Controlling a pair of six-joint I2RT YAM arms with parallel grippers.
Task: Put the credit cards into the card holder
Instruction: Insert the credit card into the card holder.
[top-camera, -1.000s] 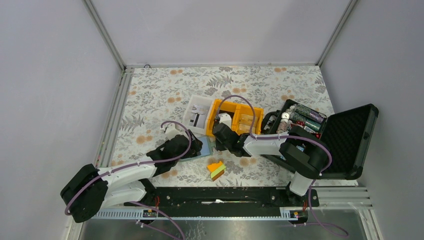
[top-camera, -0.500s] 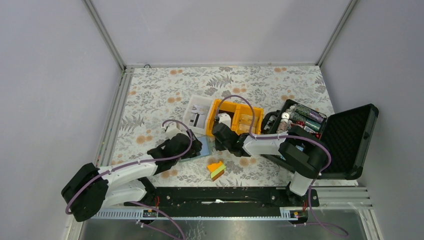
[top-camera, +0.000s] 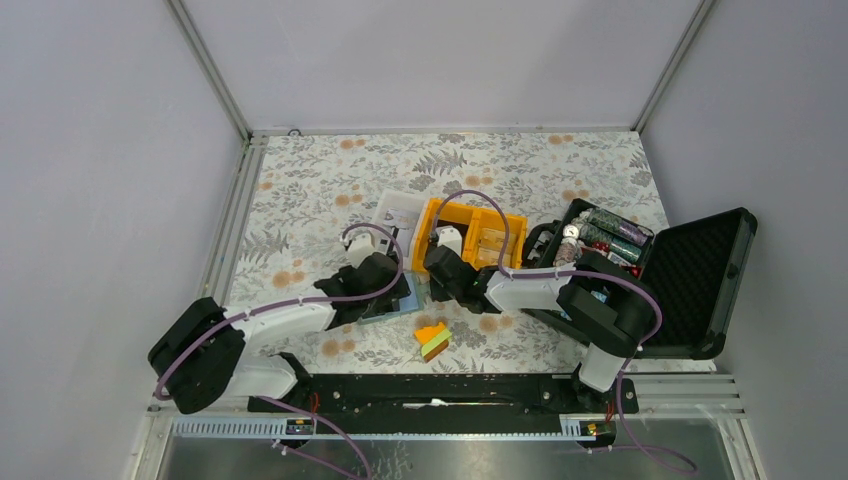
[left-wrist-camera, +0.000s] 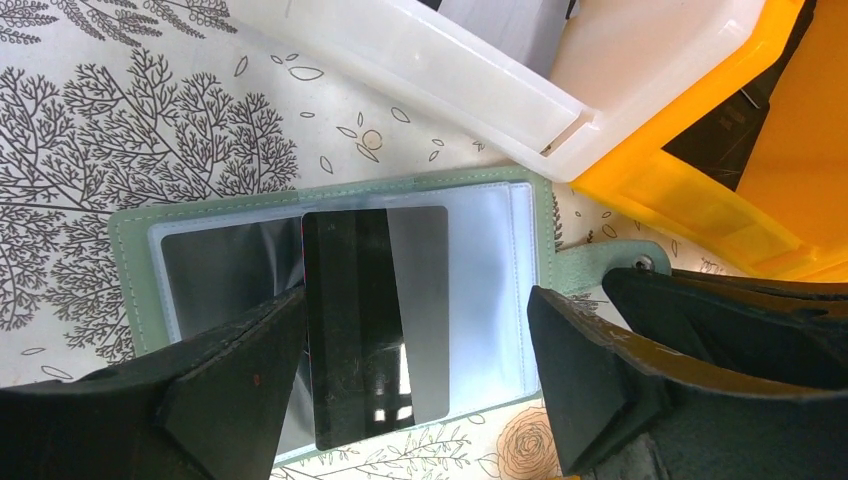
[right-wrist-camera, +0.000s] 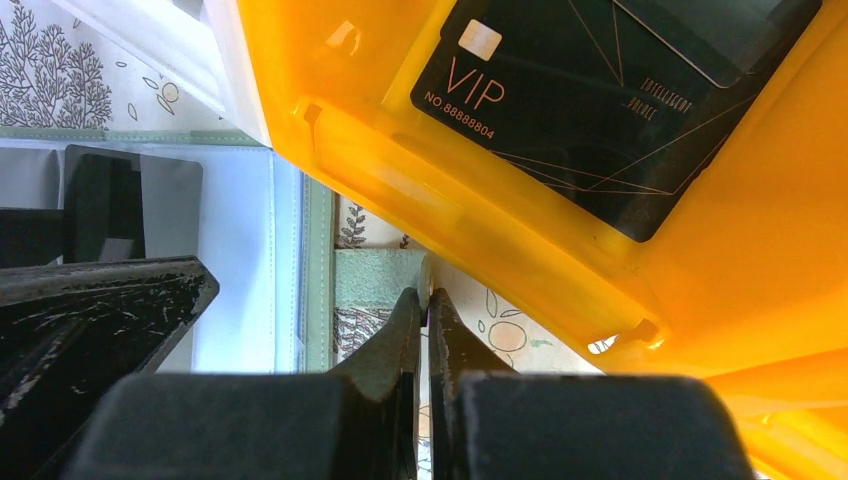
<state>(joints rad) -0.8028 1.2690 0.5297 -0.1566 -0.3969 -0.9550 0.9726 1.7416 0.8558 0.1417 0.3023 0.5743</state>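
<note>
Two grippers met at the near left corner of an orange tray (right-wrist-camera: 450, 190). The card holder (left-wrist-camera: 480, 280), grey-green with clear pockets, lay open and flat on the flowered table just outside that corner. A black card (left-wrist-camera: 360, 320) lay across its pockets; whether the card sat inside a pocket could not be told. The left gripper (left-wrist-camera: 412, 298) hung over the holder with its fingers spread wide, one on each side of the card. The right gripper (right-wrist-camera: 428, 300), between the holder and the tray, had its fingers pressed together, tips at the end of the holder's strap (right-wrist-camera: 378, 278); whether they pinched the strap could not be told. Inside the tray lay a black VIP card (right-wrist-camera: 560, 110). A white tray (left-wrist-camera: 430, 70) touched the orange tray's left side. A striped wedge block (top-camera: 433, 341) sat nearer the arms' bases than the tray, and an open black case (top-camera: 700, 270) stood to the tray's right.
</note>
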